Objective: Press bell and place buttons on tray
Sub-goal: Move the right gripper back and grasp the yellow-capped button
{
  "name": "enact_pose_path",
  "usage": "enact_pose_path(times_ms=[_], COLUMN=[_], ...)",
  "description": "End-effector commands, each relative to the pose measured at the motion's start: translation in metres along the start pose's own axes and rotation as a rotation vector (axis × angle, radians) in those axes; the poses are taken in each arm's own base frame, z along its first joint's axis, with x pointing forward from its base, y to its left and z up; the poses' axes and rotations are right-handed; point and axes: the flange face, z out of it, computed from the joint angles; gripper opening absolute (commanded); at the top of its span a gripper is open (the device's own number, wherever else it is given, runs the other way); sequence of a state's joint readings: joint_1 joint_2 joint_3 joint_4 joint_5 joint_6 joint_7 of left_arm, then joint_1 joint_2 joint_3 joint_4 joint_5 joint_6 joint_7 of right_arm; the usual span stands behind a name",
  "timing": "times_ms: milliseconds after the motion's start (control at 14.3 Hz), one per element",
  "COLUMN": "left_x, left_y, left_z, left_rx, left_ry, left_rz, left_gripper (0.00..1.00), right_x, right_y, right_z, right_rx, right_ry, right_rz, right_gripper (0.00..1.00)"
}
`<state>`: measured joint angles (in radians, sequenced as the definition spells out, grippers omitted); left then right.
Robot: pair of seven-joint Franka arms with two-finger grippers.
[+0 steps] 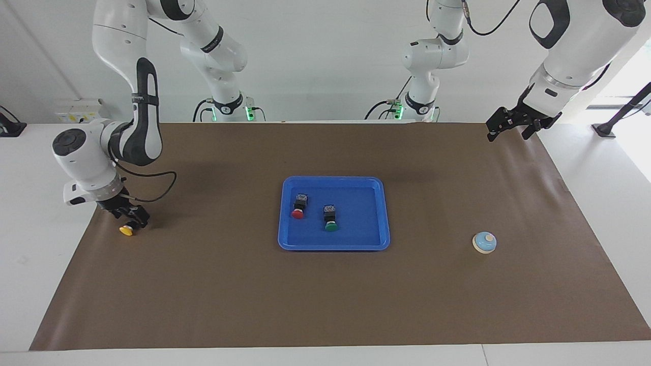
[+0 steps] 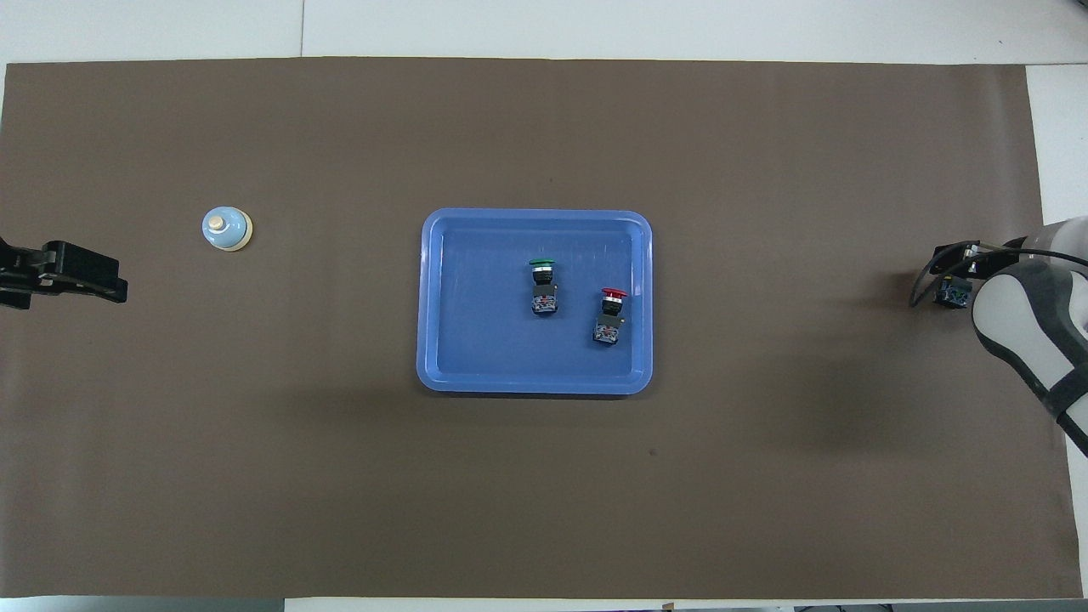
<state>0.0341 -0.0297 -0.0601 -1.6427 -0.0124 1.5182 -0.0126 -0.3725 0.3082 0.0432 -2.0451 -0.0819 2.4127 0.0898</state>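
Brown mat (image 1: 325, 305), blue tray (image 1: 385, 213) holding red button (image 1: 298, 208), green button (image 1: 330, 218)

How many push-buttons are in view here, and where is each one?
3. The red button and green button lie in the blue tray. The yellow button lies on the brown mat at the right arm's end, under the right gripper.
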Motion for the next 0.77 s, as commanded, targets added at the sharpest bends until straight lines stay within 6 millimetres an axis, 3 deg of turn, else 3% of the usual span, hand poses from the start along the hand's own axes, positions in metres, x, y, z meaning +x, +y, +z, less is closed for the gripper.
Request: enact_pose_path(times_ms=[0,140,209,349,419,698], left_x=[-0.006,-0.006,-0.006,-0.006,-0.006,-0.006], left_y=[-0.003,-0.003,-0.003,-0.003,-0.003,-0.003], left_z=[-0.005,-0.005,-0.005,-0.005,-0.005,-0.005], left_rx=[0.012,0.012,0.012,0.012,0.012,0.012], left_ry=[0.004,0.004,0.004,0.004,0.004,0.004], left_rz=[-0.008,-0.008,-0.008,-0.008,-0.008,-0.008], left_gripper=[1.00,1.00,1.00,1.00,1.00,1.00], right_x=[-0.016,-0.017,-0.017,-0.018,-0.019,-0.014], right_y=[0.001,0.001,0.002,0.001,0.000,-0.013], right_z=[0.000,0.001,0.001,0.002,0.002,-0.010], right_rx=[0.002,0.002,0.002,0.002,0.002,0.003], right_ry=[0.013,0.013,0.013,0.007,0.001,0.000], right_rz=[-0.009,-0.014,-0.016,-0.017,-0.019,-0.035], right_gripper=[1.00,1.00,0.78,0.09,0.00,0.00])
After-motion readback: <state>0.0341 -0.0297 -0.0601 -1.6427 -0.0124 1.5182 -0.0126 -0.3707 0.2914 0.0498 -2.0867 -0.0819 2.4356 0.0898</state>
